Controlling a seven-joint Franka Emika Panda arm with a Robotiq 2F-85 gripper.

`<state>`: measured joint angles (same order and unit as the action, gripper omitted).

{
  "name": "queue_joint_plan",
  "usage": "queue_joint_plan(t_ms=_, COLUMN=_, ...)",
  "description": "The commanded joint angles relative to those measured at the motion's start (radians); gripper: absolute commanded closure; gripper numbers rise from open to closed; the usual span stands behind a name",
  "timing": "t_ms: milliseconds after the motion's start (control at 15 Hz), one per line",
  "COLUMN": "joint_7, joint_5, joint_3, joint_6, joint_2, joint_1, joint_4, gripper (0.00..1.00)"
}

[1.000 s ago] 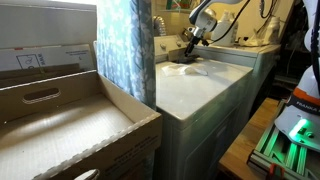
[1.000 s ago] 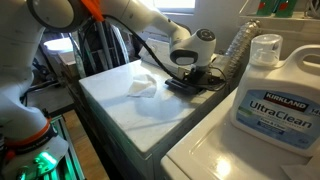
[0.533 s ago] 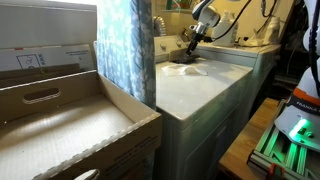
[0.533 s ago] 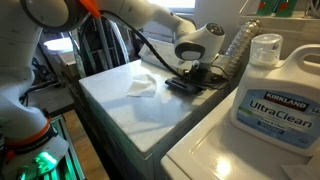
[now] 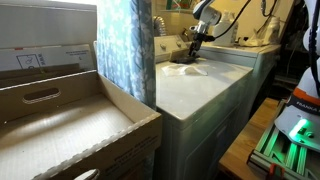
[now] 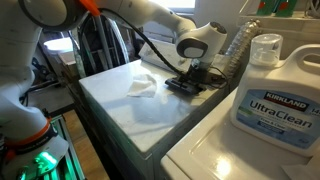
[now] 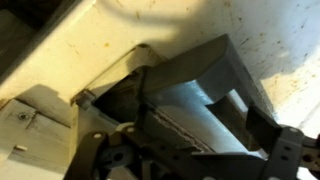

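Black flat object seen at back of washer top, beside white cloth. Gripper held just above, pointed down, at an angle to it. Jaws are open.

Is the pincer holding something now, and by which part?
Cannot tell, though its jaws are open. The pincer sits over the dark flat thing on the white top; a grip is not visible.

Front of worktop bare, open way in from its near edge. White cloth lies mid-top. Dark flat thing sits under hand at the back. Clear bottle and detergent jug crowd that side. Curtain walls another edge.
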<state>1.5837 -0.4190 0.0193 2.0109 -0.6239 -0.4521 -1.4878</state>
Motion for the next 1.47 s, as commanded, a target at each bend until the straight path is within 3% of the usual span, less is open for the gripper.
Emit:
queue_joint_plan(t_ms=0, joint_7=0.049, joint_5=0.038, joint_3=-0.017, joint_6=-0.039, joint_2=-0.01, joint_1=0.004, joint_4=0.019, gripper=0.0)
queue_joint_plan(t_ms=533, joint_7=0.098, joint_5=0.083, joint_3=-0.029, joint_6=-0.056, joint_2=-0.014, joint_1=0.017, joint_4=0.017, gripper=0.0)
queue_joint_plan(t_ms=1400, joint_7=0.029, joint_5=0.036, joint_3=-0.034, joint_6=0.113, joint_2=0.011, joint_1=0.033, joint_4=-0.059, gripper=0.0)
